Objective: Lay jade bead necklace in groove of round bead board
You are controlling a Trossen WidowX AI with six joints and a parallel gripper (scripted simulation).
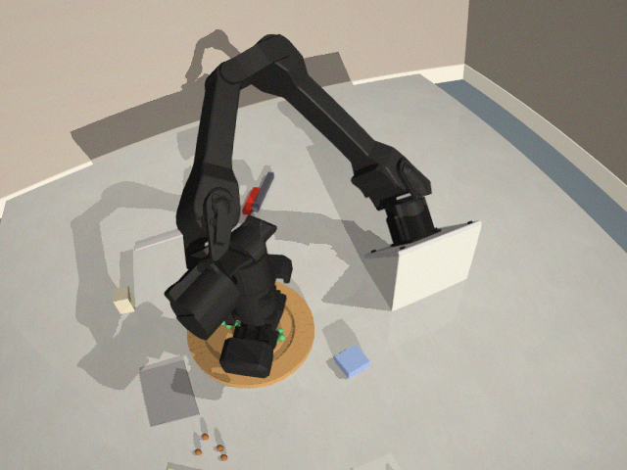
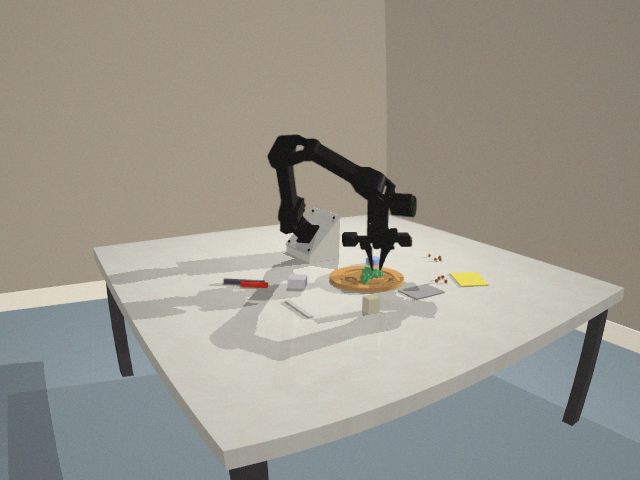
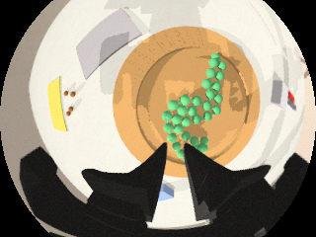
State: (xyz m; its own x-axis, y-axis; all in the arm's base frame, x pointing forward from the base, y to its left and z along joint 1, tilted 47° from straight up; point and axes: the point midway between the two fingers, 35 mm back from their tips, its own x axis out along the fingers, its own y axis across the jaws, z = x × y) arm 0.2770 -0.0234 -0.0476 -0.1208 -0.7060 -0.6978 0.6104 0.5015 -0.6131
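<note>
The round wooden bead board (image 1: 304, 334) (image 2: 338, 279) (image 3: 125, 123) lies flat on the table, with a dark ring groove. The jade bead necklace (image 1: 280, 335) (image 2: 370, 275) (image 3: 185, 100) lies bunched on it, mostly inside the ring. In the wrist view one doubled strand runs to the groove at the upper right, and the bunch reaches close to the groove at the bottom. My gripper (image 2: 376, 269) (image 3: 176, 145) points down over the board, its fingers a narrow gap apart, at the bottom end of the bunch. No beads are plainly pinched. In the top view the arm hides the fingertips.
A blue block (image 1: 353, 359) (image 3: 167, 192) and a grey square (image 1: 167, 395) (image 3: 106, 41) lie near the board. A beige block (image 1: 123, 301) (image 2: 371, 304), a pale block (image 2: 297, 282), a red bar (image 1: 250, 201), a yellow square (image 2: 468, 279) and small brown balls (image 1: 219, 447) lie around.
</note>
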